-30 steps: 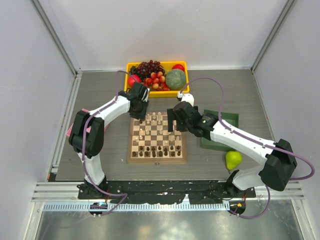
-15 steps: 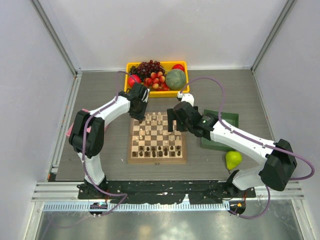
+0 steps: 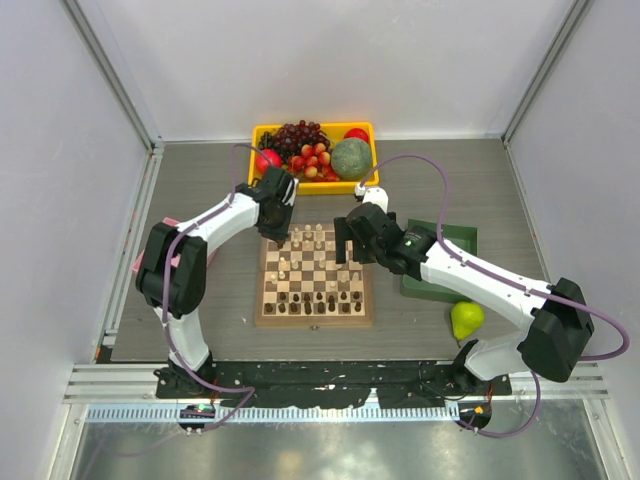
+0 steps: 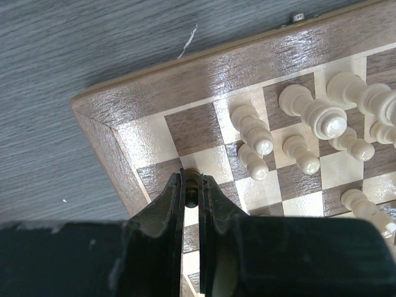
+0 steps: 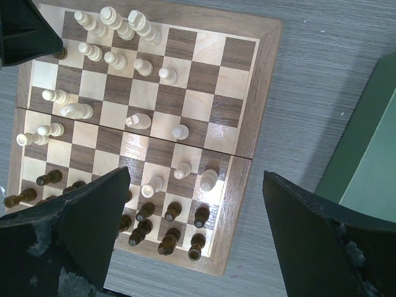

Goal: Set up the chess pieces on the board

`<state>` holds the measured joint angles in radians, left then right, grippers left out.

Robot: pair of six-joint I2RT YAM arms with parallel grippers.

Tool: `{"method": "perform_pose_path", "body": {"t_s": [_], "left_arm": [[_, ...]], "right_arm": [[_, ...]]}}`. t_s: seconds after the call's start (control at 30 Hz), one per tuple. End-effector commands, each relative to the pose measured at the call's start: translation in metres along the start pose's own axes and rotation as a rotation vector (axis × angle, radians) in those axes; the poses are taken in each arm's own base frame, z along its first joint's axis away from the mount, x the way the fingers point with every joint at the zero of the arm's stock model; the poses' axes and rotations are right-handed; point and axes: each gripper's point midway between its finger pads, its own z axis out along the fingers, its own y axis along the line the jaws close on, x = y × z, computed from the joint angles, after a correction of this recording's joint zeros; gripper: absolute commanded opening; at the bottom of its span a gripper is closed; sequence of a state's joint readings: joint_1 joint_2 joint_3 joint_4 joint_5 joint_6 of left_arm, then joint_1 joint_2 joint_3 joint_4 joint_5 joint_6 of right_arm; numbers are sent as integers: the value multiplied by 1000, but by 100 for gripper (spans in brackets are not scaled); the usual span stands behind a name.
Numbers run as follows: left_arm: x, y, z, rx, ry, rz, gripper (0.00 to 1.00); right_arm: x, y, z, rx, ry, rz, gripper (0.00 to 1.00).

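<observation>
Chess piece [image 4: 192, 194] between left gripper [image 4: 192, 181] jaws

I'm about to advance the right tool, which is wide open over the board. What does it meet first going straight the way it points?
The right tool would probably first touch the cream pawns standing between its open jaws, then the board; depth is unclear.
</observation>
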<state>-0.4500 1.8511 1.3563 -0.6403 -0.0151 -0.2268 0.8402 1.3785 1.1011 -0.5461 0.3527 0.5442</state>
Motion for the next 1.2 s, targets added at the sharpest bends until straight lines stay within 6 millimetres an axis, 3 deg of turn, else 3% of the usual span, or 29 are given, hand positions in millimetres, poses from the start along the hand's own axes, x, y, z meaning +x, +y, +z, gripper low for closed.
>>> {"method": "perform_pose_path", "body": {"t_s": [0.0,0.3,0.67,0.83,1.17], "left_arm": [[-12,1,-26,10,-68,5,1],[-9,8,-67,-6,-139,4,1],[53,11,-108,39,-167,-44,2],[82,11,-104,63,-140,-66,4],[98,-8,-90,115,-93,-81,4]], "right_arm": [[-15,4,-4,-14,-44,32,95],[-13,4,-4,-16,-39,33,95],[-13,8,-1,-27,-36,37,95],[-13,9,-1,-29,-33,39,95],[-11,9,0,-31,-28,40,95]]}}
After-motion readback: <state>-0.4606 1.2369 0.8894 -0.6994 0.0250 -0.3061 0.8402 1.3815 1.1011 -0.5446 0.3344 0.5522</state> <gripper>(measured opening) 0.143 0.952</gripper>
